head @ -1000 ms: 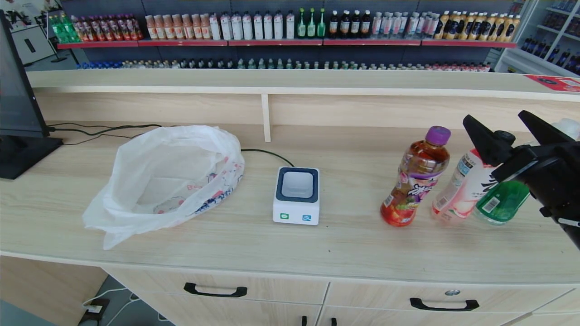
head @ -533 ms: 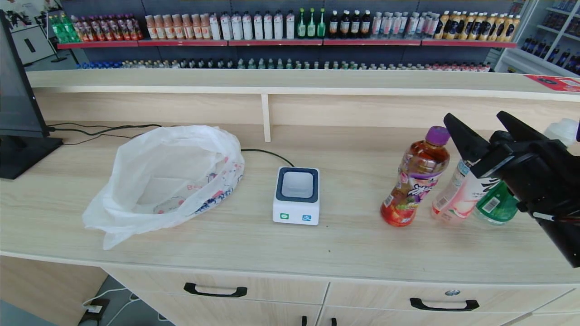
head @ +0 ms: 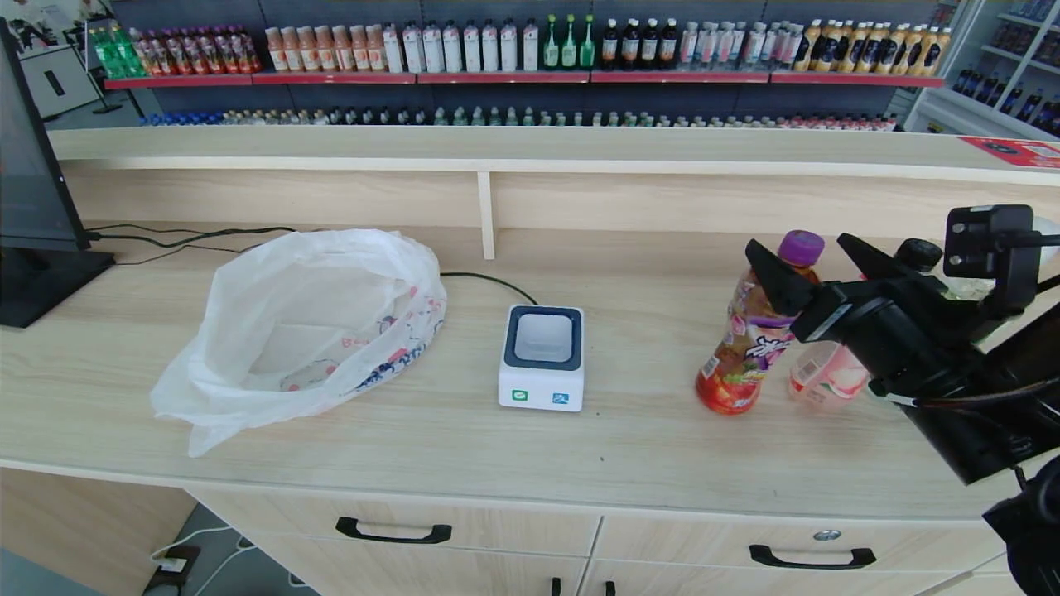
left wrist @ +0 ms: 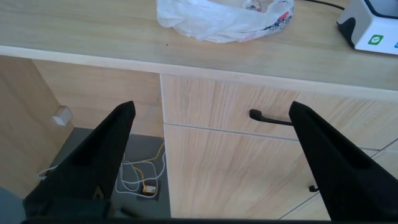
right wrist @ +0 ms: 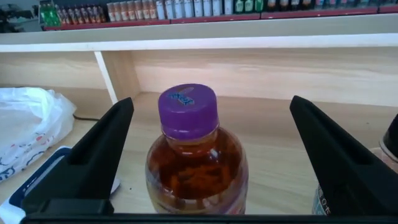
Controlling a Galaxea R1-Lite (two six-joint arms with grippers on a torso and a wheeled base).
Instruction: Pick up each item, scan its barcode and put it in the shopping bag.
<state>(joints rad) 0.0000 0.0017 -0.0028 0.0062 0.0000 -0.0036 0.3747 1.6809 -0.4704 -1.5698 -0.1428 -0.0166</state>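
- On the right part of the counter stands a tea bottle with a purple cap, upright, its amber drink showing above a red label.
- Just beside it, on its right, is a pink bottle, its upper part hidden behind the right arm.
- The right gripper hangs at the height of the tea bottle's cap. Its fingers are spread wide, and in the right wrist view the cap sits between them with neither finger touching it.
- Near the middle of the counter, well apart from the bottles, sits the white scanner, with a black cable running off behind it.
- Left of the scanner lies the white shopping bag, its mouth gaping upward.
- The left gripper hangs out past the counter's front edge, above the height of its top, its fingers wide apart and holding nothing.
- A dark monitor stands at the far left, and shelves of drinks line the back wall.
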